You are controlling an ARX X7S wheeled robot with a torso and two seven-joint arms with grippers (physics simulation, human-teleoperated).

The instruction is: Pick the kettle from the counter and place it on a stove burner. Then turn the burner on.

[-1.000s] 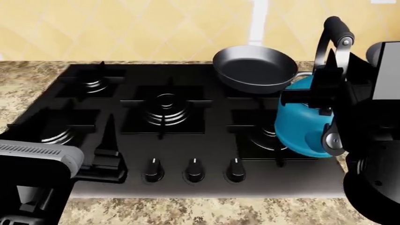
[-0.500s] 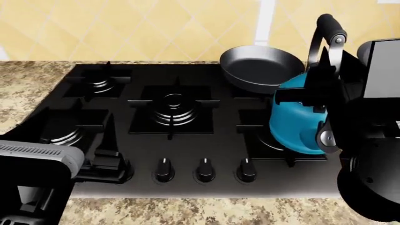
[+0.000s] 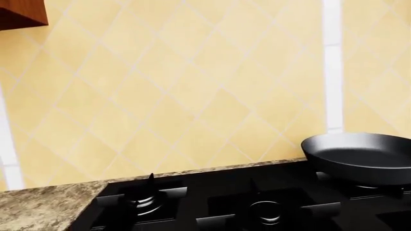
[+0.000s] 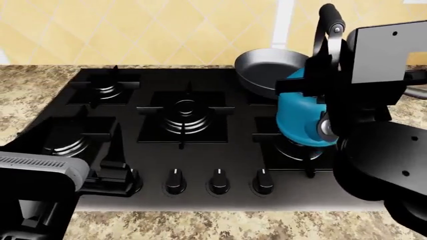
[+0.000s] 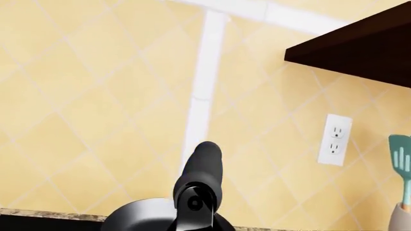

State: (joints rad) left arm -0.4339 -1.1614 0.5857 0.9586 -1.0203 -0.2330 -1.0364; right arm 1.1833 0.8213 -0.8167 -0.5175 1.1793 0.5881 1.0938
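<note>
Right arm (image 4: 383, 150): glossy black rounded housings, small screw dots, flat grey plate at 1 o'clock. Left arm (image 4: 37, 175): black body, grey ribbed cap, at 8 o'clock.

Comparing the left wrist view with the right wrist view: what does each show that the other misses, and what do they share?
Only the left wrist view shows the burners of the black cooktop and a corner of the counter. Only the right wrist view shows the kettle's handle up close, a wall socket and a teal spatula. Both show the yellow tiled wall and the frying pan.
</note>
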